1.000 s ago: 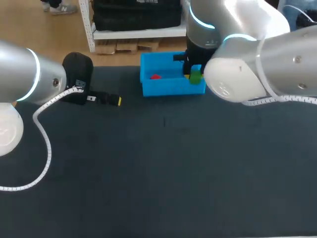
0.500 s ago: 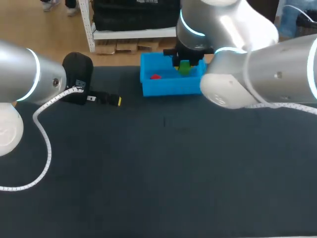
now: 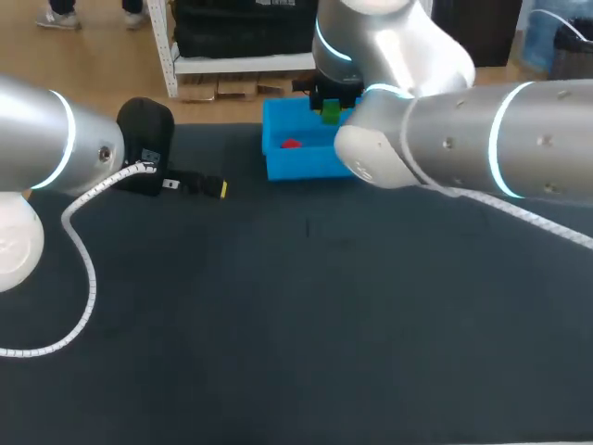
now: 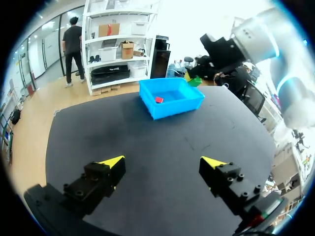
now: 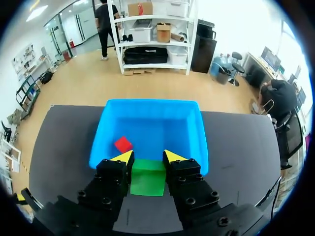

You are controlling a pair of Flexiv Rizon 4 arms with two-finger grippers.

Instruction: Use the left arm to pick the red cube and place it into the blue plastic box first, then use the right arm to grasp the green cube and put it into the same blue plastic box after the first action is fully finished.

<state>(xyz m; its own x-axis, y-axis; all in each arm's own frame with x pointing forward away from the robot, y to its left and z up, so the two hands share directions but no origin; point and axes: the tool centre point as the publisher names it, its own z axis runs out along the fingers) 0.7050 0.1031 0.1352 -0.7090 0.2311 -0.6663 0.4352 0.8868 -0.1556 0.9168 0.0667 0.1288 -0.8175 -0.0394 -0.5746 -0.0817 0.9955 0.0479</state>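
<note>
right jaws — clamp green cube (image 5: 147,178) | over blue box (image 5: 157,129) | red cube (image 5: 123,144) inside

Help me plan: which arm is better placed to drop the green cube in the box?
Right arm: its jaws grip the green cube at the blue box, red cube already inside. The left arm is away from it, jaws open, empty.

1. Our left arm (image 3: 37,139) and right arm (image 3: 519,139) are smooth silver-grey cylinders with glowing cyan rings (image 3: 67,139).
2. A white spiral-wrapped cable (image 3: 85,269) runs behind the left hand (image 4: 165,162).
3. Left hand and right hand (image 5: 147,156) have black, screw-studded fingers (image 5: 110,189) with triangular yellow tips.
</note>
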